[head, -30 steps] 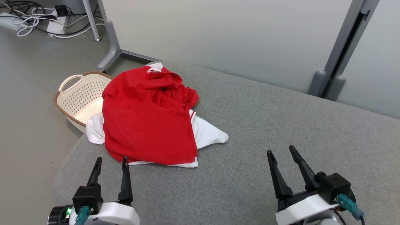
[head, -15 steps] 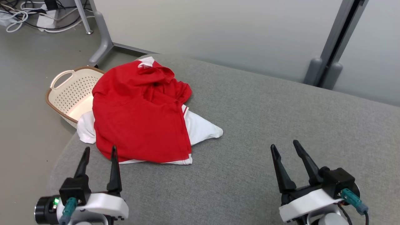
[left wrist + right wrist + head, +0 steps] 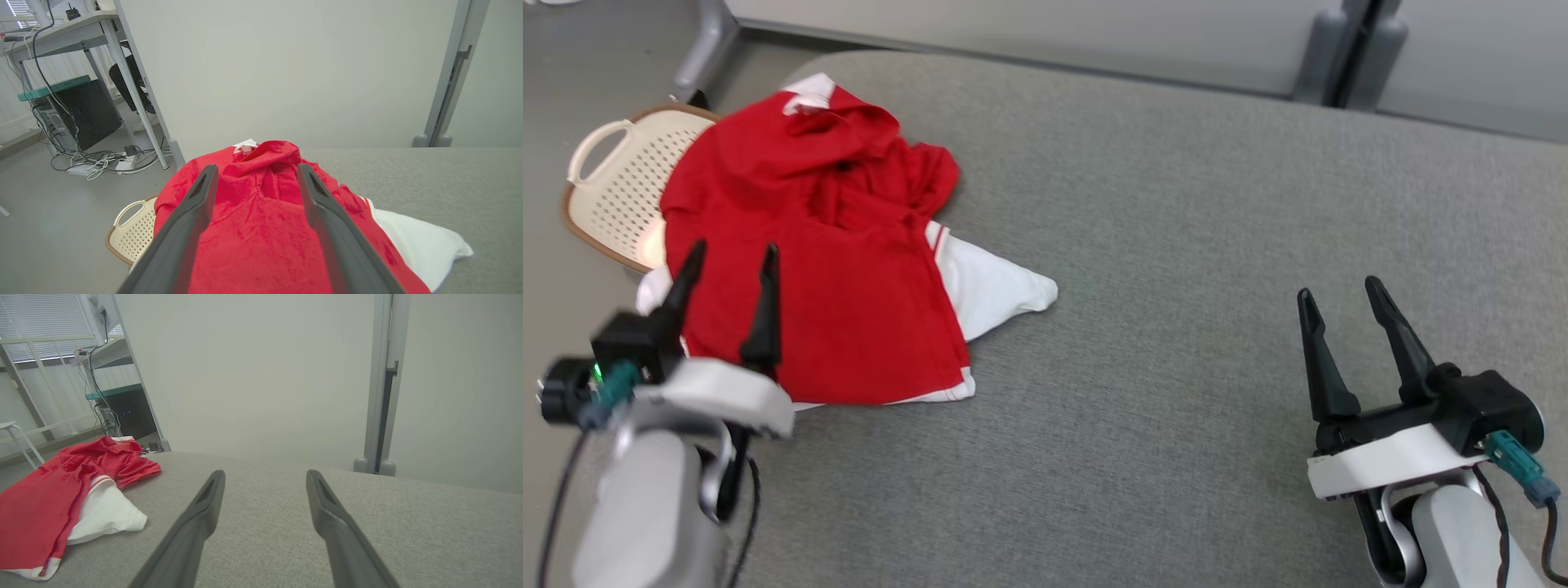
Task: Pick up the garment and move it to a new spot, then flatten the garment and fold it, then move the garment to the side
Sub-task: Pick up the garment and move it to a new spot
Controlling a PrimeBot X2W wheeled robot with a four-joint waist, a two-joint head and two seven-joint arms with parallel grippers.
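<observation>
Hovering nearest the robot, the left end effector (image 3: 734,245) has its two fingers spread wide with nothing between them, lined up over the near edge of the red garment (image 3: 849,269). The left wrist view frames the red cloth between those fingers, which suggests a reach for the first pick-up. The right end effector (image 3: 1339,286) is likewise spread and empty, well apart from the cloth over the bare grey tabletop (image 3: 1176,204), probably kept clear of that reach.

The garment lies crumpled at the tabletop's left end, draped over white fabric (image 3: 1001,290) whose corner pokes out on the right. A low pinch could therefore take both layers. Farther left, a perforated basket (image 3: 605,180) sits just beside the tabletop edge, its rim partly hidden by the red cloth. Beyond stands a pale partition (image 3: 1013,20).
</observation>
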